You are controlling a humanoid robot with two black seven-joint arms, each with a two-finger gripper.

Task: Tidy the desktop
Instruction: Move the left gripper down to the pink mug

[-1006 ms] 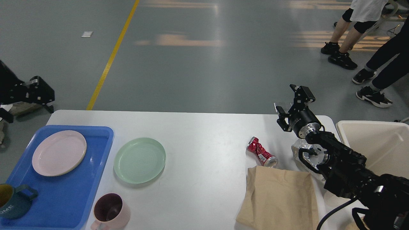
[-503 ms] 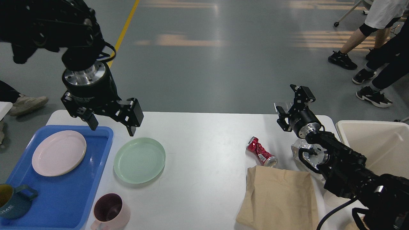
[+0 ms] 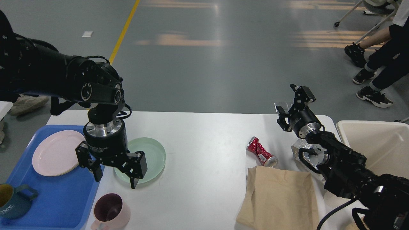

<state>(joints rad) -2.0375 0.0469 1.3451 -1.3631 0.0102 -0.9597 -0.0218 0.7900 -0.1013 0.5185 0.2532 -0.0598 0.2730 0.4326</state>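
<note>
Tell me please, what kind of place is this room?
Probably a large lab or workshop hall, not a home: a smooth grey floor with a painted yellow line, the white desktop standing in open space, and people's legs nearby.

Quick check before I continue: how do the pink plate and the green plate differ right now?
The pink plate lies in the blue tray; the green plate lies straight on the desktop, just right of the tray. The pink plate shows nearly whole, while the open left gripper covers the green plate's left part. Both are round, empty and flat, and look similar in size.
</note>
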